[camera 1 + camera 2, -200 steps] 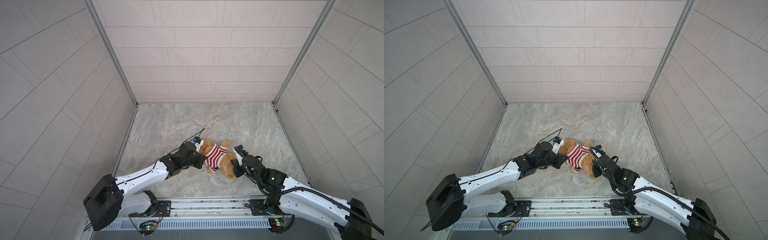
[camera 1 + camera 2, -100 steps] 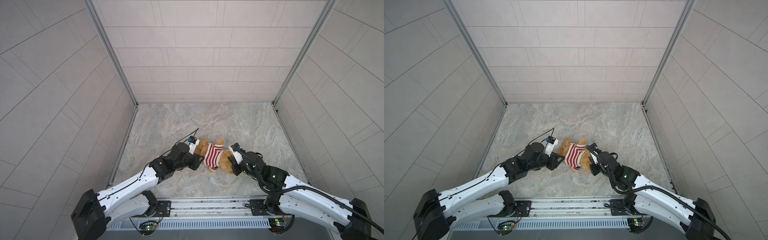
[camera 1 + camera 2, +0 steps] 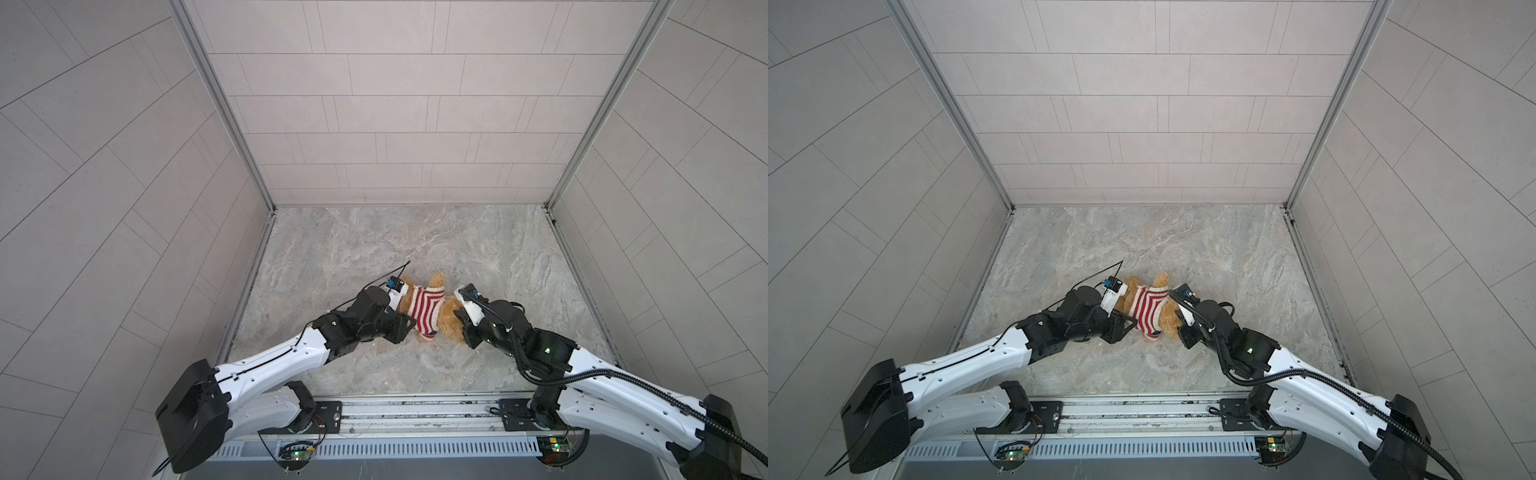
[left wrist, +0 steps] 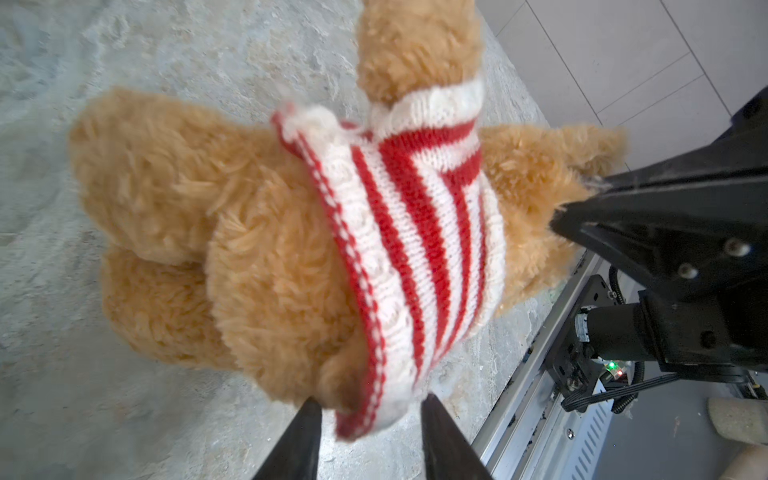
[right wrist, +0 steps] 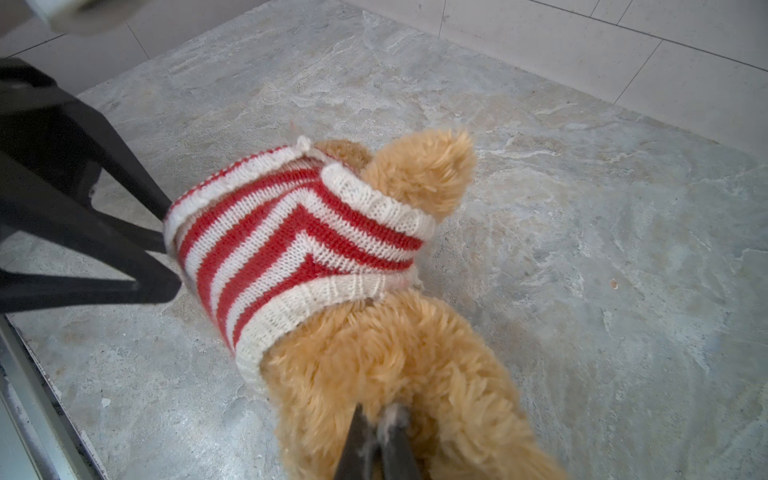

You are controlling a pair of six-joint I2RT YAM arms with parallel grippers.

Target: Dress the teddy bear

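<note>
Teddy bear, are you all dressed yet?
Mostly! The striped sweater is on the teddy bear, one arm through a sleeve. The right claw pinches him; the left claw is open at the hem. To do: pulling the bunched hem down over his tummy.

Golden-brown teddy bear (image 3: pixel 448 319) in striped sweater (image 3: pixel 424 306)

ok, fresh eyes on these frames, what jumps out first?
The teddy bear in its red-and-white striped sweater, lying front-centre on the marble floor. The right gripper is shut on its fur; the left gripper stands open astride the sweater's edge.
</note>
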